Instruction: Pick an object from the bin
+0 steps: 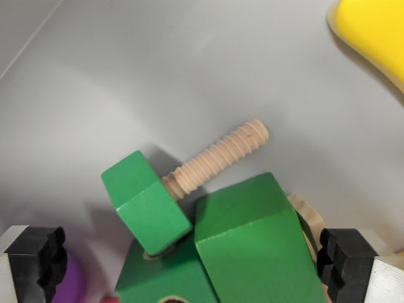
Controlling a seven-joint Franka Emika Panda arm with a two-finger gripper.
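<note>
Green blocks (252,246) lie beside the bolt (189,183).

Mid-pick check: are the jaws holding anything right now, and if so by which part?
Nothing is held. The gripper is open, its jaws standing apart on either side of the green blocks and the green-headed wooden bolt, touching neither.
</note>
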